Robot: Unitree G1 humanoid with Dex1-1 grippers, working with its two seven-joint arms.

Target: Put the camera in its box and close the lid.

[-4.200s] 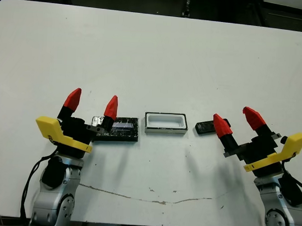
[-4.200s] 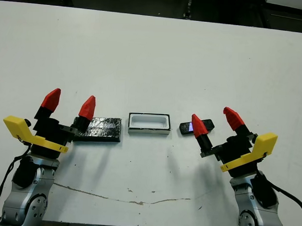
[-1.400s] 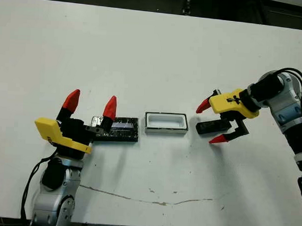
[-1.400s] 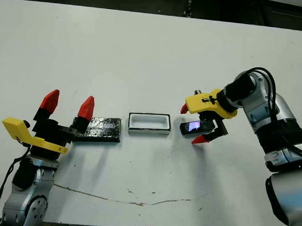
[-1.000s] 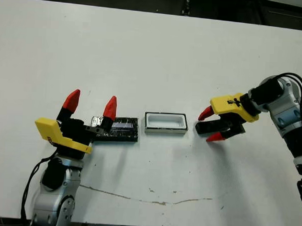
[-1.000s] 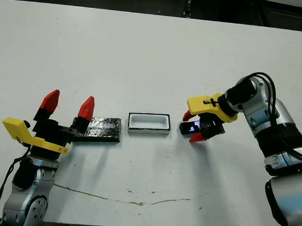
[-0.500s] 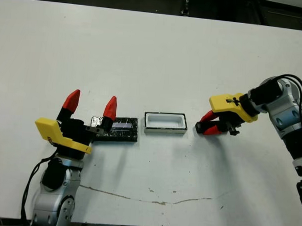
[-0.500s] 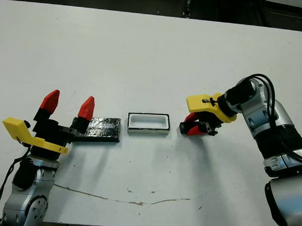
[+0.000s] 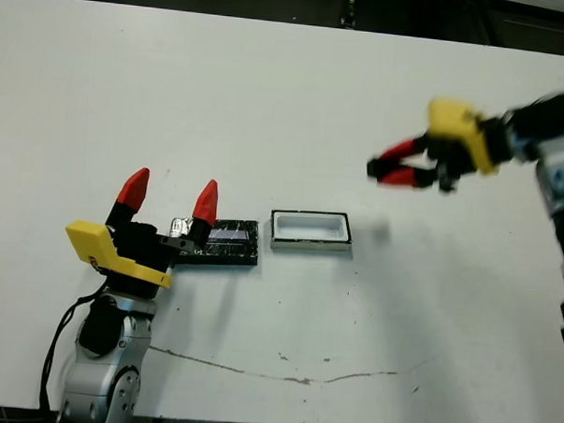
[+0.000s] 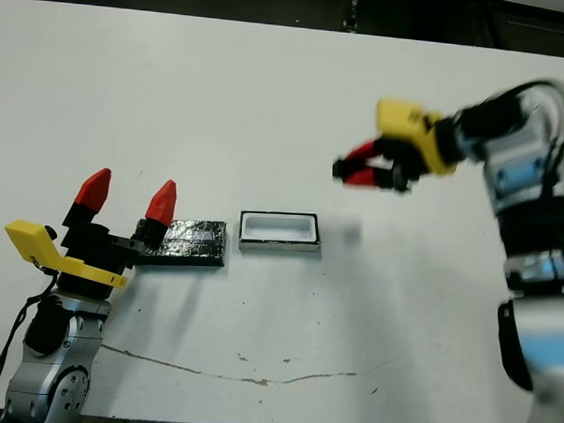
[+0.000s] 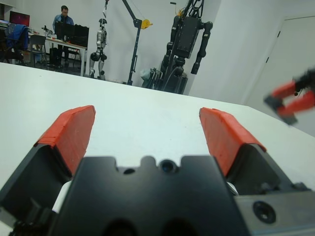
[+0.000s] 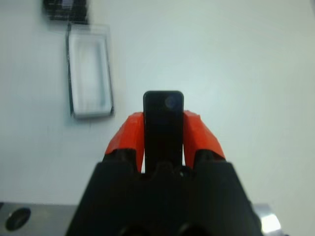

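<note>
My right gripper [image 9: 385,169] is shut on the small black camera [image 12: 163,123] and holds it in the air, up and to the right of the box. The box [image 9: 309,230], a white-rimmed open tray, sits at the table's middle and also shows at the upper left in the right wrist view as the box [image 12: 89,76]. Left of the box lies the glossy black lid [image 9: 223,243], flat on the table. My left gripper [image 9: 169,190] hovers open just left of the lid, its right fingertip over the lid's left end.
The white table [image 9: 287,99] stretches far behind the box. A thin crack line [image 9: 284,371] runs along the table near its front edge. Beyond the table, the left wrist view shows robot stands [image 11: 189,44] and a standing person [image 11: 63,22] at a desk.
My right gripper closed on the camera on the table, then lifted it up and away from the surface. The left arm, lid and box have not moved.
</note>
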